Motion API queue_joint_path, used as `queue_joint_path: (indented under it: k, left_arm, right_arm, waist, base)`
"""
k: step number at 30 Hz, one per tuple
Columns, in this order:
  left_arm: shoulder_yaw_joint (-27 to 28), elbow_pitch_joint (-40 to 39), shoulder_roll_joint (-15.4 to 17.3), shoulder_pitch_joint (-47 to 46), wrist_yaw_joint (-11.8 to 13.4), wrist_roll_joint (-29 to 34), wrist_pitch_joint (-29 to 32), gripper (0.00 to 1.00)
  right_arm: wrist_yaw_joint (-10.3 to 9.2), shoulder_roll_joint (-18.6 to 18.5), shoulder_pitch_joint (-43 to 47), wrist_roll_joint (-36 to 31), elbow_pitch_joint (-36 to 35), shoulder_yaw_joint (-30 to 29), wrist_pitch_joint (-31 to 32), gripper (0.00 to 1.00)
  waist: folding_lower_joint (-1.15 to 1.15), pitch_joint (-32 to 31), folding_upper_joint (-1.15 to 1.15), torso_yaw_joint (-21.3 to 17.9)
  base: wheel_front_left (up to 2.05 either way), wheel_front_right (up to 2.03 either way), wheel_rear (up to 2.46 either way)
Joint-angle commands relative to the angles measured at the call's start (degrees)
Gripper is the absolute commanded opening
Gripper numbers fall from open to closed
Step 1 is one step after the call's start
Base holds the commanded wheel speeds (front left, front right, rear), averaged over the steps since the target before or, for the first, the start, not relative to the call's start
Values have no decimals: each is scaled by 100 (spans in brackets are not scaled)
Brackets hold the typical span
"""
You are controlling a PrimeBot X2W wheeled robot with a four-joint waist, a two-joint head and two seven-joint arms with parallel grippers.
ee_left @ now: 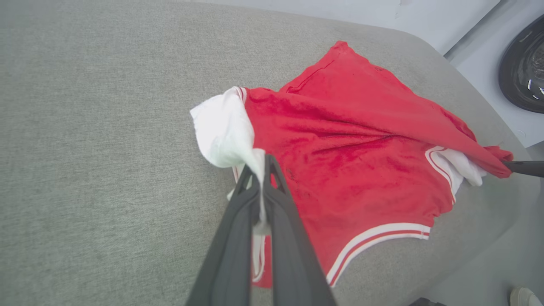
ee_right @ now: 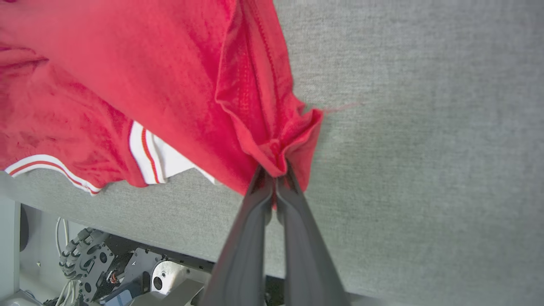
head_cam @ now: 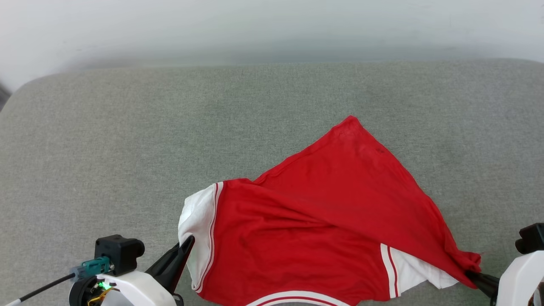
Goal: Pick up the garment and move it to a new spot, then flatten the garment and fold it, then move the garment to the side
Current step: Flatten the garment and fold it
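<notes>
The garment (head_cam: pixel 323 212) is a bright red jersey with white sleeves and red-and-white striped trim, lying rumpled and partly folded over on the grey cushion at the near middle. My left gripper (head_cam: pixel 189 243) is shut on its white left sleeve; in the left wrist view (ee_left: pixel 261 163) white cloth is pinched between the dark fingers. My right gripper (head_cam: pixel 471 274) is shut on a bunched red corner at the garment's right end, and the right wrist view (ee_right: pixel 275 172) shows the red fabric gathered into the fingertips. Its lettering is hidden.
The grey upholstered surface (head_cam: pixel 127 148) stretches wide to the left and behind the garment, with a pale wall beyond. Its front edge runs close under the garment (ee_right: pixel 127 238), with the robot's base and cables (ee_right: pixel 106 272) below. A dark round object (ee_left: pixel 525 68) sits off the cushion's far right.
</notes>
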Motion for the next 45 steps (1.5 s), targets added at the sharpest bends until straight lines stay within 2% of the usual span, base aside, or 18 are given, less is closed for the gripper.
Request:
queue_joint_path:
  k: [1,2,7,13,17,20,26,35,45]
  left_arm:
    - [16,21,-38,47,44,-3,-50,0]
    - [25,38,-55,55,68,1,-62,0]
    - [7,1,-32,70,139,80,-71,0]
    - [-11,-155,-1,-23,211,171,-30,0]
    - [-66,-281,-20,-131,240,252,0,0]
    - [-110,-388,-56,-257,212,308,24,0]
    - [-249,-448,-120,-583,123,424,81,0]
    - [-488,-503,-310,-1023,-55,556,121,0]
    - [-690,-381,-548,-1239,-171,578,18,0]
  right_arm:
    - [-2,45,43,12,-12,22,-109,41]
    - [-2,74,15,35,-1,8,-172,100]
    - [-2,-50,-262,99,-247,106,-248,100]
    - [-2,-243,-672,114,-731,140,-62,100]
    - [-1,-194,-1208,65,-1023,243,222,100]
    - [-2,-147,-1772,-155,-960,336,472,100]
    - [-2,180,-3080,-428,-197,483,907,100]
    - [-2,13,-4466,-908,1143,732,1130,100]
    - [-1,-259,-5024,-1067,2028,1202,1178,100]
  waist:
    - [1,-18,0,-5]
    - [1,-31,0,-8]
    - [1,-41,0,-12]
    - [1,31,0,84]
    - [1,192,0,225]
    - [1,405,0,376]
    - [1,945,0,783]
    - [1,1598,0,1446]
    - [1,1994,0,1853]
  base:
    - [0,0,0]
    - [0,0,0]
    - [0,0,0]
    - [0,0,0]
    - [0,0,0]
    - [0,0,0]
    - [0,0,0]
    - [0,0,0]
    - [0,0,0]
